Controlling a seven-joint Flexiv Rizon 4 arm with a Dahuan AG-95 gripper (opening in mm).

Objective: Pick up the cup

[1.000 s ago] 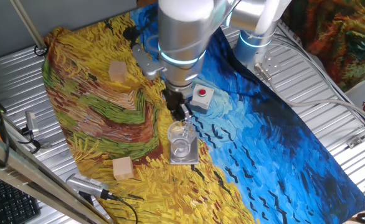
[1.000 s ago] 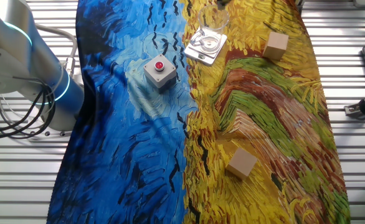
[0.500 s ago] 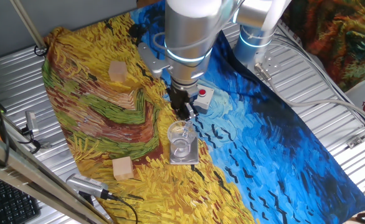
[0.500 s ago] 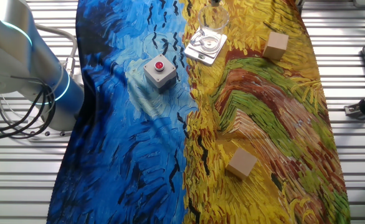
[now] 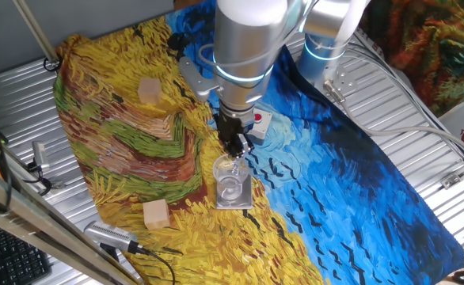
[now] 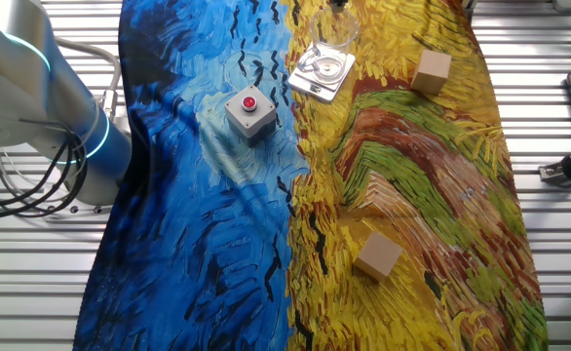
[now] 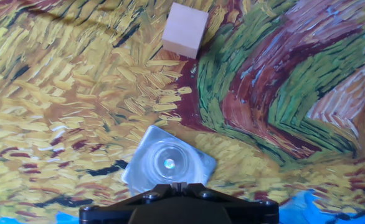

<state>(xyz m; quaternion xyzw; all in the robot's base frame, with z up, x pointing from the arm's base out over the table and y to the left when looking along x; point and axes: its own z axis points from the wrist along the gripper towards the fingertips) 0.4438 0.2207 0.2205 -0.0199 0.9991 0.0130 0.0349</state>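
A big painted cloth (image 5: 137,150), yellow on one side and blue on the other, covers the ribbed metal table (image 5: 422,150). The big silver robot arm (image 5: 244,47) with a glowing blue ring reaches down over the middle of the cloth. Its black two-finger gripper (image 5: 236,146) hangs well above the rim of the cup. I cannot tell how wide its fingers are apart, and it has nothing in its hold.

A grey box with a round red button (image 6: 247,110) sits on the blue part, near the plate. Two plain wooden cubes lie on the yellow part: one (image 5: 156,214) near the front edge and one (image 5: 150,91) farther back.

The flat square grey plate (image 7: 195,163) lies where yellow meets blue. The small clear round cup (image 5: 230,178) stands upright on the middle of this plate. In the hand view the cup (image 7: 167,163) shows from straight above as rings.
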